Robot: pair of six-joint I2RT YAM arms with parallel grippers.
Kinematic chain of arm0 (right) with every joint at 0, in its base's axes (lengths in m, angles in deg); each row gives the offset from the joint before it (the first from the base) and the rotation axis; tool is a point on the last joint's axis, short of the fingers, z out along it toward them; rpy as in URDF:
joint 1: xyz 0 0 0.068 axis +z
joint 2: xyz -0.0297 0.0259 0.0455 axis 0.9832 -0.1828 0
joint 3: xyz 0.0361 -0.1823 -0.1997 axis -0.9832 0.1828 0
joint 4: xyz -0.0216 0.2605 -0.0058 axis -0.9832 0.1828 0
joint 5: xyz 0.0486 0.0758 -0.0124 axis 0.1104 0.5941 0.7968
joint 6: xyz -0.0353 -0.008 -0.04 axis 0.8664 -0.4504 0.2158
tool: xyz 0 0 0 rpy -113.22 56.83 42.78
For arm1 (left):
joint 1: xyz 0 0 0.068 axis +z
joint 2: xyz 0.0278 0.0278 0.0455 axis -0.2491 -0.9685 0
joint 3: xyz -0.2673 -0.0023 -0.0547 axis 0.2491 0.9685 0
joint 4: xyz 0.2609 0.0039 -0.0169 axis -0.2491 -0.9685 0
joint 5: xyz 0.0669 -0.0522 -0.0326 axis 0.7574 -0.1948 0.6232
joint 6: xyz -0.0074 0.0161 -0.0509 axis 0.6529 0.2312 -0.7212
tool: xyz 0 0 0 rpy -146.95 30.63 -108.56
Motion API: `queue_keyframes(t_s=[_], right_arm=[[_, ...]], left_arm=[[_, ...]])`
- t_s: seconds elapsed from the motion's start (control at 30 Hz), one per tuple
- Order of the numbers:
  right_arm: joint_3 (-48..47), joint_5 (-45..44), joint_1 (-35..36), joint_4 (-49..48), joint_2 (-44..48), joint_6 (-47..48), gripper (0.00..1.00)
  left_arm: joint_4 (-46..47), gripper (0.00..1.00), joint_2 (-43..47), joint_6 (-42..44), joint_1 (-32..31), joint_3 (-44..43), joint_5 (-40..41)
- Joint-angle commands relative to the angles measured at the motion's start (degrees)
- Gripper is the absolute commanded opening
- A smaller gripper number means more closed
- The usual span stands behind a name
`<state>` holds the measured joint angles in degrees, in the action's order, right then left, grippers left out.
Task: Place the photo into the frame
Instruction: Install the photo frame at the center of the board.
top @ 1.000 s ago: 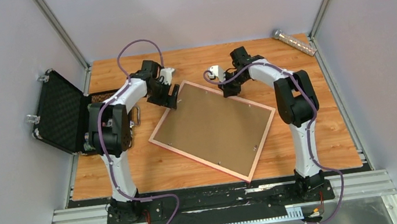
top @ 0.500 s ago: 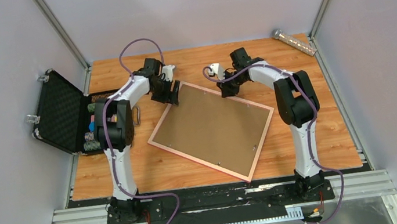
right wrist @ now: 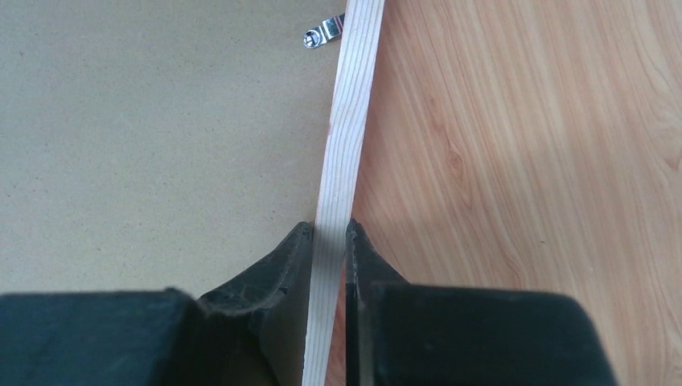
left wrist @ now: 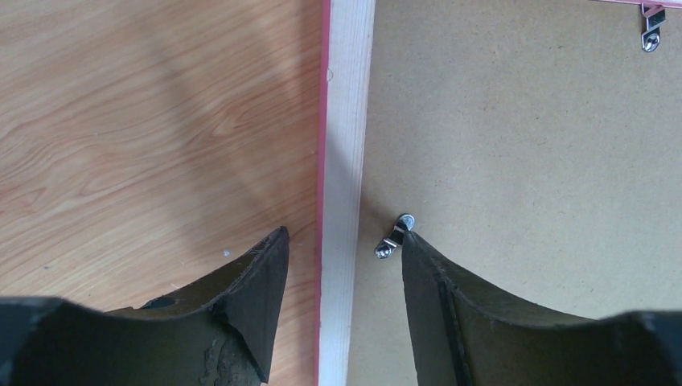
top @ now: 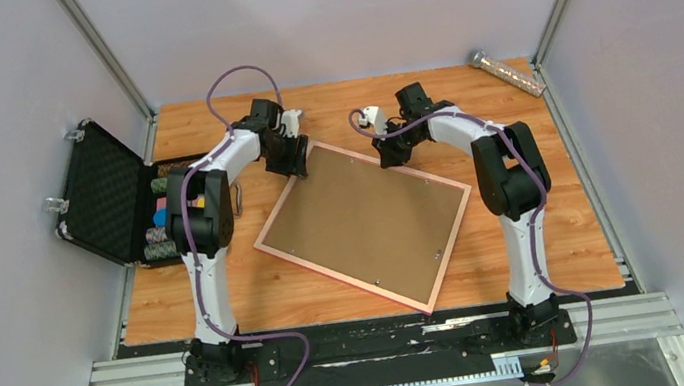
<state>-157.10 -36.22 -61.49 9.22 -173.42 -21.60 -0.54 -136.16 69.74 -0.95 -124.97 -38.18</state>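
Wooden tabletop [top: 232, 299], frame [left wrist: 344, 121] face down, backing board [top: 366, 215] in, photo not visible. Right claw [right wrist: 330, 241] clenched on thin rail. Left claw [left wrist: 342, 241] released, straddling rail. Likely light, stiff, thin-railed; grip rails near corners.

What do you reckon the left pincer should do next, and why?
Probably close the left pincer on the frame rail. It straddles that rail with gaps on both sides, while the right pincer is clamped on a neighbouring rail; two grips would steady the frame.
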Motion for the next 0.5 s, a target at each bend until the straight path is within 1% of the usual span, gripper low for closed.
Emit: queue_keyframes(t_s=[0.0, 0.13, 0.3, 0.4, 0.47], right_arm=[[1.4, -0.7, 0.8, -1.3, 1.1, -1.1, 0.00], [1.5, -1.0, 0.9, -1.3, 1.1, -1.5, 0.00], [1.7, -1.4, 0.8, -1.6, 1.0, -2.2, 0.00], [1.7, -1.5, 0.8, -1.7, 0.8, -2.6, 0.00], [1.6, -1.8, 0.8, -1.8, 0.9, -2.6, 0.00]], left_arm=[[1.5, 0.61, -0.6, -0.9, -0.5, -1.5, 0.9], [2.5, 0.56, -0.5, -0.9, -0.5, -0.7, 1.5], [4.6, 0.47, -0.6, -5.7, -0.5, 0.4, 2.7], [5.3, 0.41, -0.5, -7.4, -0.5, 0.8, 3.5], [5.4, 0.38, -0.3, -7.9, -0.4, 1.1, 4.0]])
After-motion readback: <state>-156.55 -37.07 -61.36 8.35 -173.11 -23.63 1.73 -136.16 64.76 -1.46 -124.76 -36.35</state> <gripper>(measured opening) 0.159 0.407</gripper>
